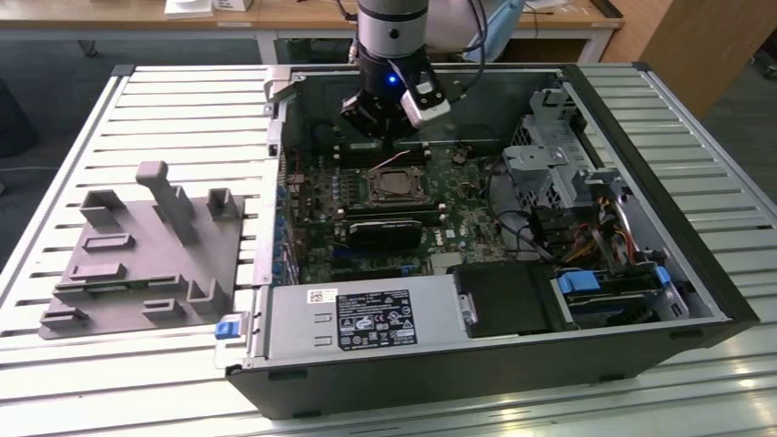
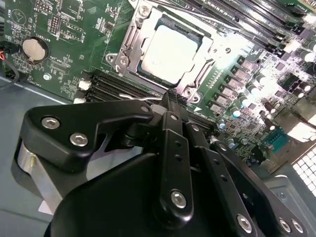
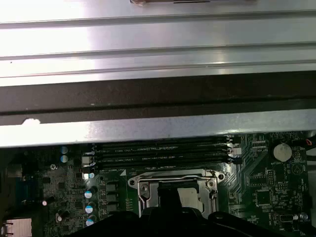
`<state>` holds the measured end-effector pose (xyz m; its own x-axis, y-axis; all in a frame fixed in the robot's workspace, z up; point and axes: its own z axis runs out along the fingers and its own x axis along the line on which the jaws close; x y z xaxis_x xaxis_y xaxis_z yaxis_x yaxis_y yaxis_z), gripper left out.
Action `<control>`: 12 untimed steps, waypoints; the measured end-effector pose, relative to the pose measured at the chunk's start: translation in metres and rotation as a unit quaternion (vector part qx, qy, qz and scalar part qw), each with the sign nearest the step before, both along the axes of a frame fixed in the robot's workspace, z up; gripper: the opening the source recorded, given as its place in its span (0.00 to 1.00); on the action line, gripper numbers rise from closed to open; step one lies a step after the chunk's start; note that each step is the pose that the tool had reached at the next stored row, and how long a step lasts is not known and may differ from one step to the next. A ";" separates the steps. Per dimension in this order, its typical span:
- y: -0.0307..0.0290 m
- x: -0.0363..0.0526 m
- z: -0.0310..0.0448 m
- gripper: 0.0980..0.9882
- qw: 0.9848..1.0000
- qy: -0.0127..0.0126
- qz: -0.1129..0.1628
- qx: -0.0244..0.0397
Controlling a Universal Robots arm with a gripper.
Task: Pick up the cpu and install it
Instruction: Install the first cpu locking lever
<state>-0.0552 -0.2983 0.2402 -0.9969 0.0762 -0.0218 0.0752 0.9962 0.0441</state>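
Observation:
The cpu (image 2: 170, 52) lies flat inside the metal-framed socket (image 1: 391, 187) on the green motherboard, its silver top facing up; part of it also shows in the first wrist view (image 3: 190, 196). My gripper (image 1: 370, 127) hangs inside the open computer case, just behind the socket toward the case's far wall and above the memory slots (image 3: 163, 150). In the second wrist view its black fingertips (image 2: 170, 96) meet at the socket's edge. The gripper is shut with nothing between its fingers.
A grey tray (image 1: 146, 255) with upright fixtures lies on the slatted table at the exterior view's left. Inside the case are a black card (image 1: 382, 228), the power supply (image 1: 364, 319), a drive cage (image 1: 547, 155) and cables (image 1: 607, 246) at the right.

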 end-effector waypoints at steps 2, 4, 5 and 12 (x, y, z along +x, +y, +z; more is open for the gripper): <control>-0.0007 0.0000 0.0000 0.01 1.000 0.000 0.000 0.000; -0.0014 0.0000 -0.0001 0.01 1.000 0.000 0.000 0.000; -0.0018 0.0000 -0.0001 0.01 1.000 0.000 0.000 0.000; -0.0042 0.0000 -0.0002 0.01 1.000 0.000 0.000 0.000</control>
<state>-0.0553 -0.3025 0.2400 -0.9969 0.0762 -0.0218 0.0752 0.9962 0.0442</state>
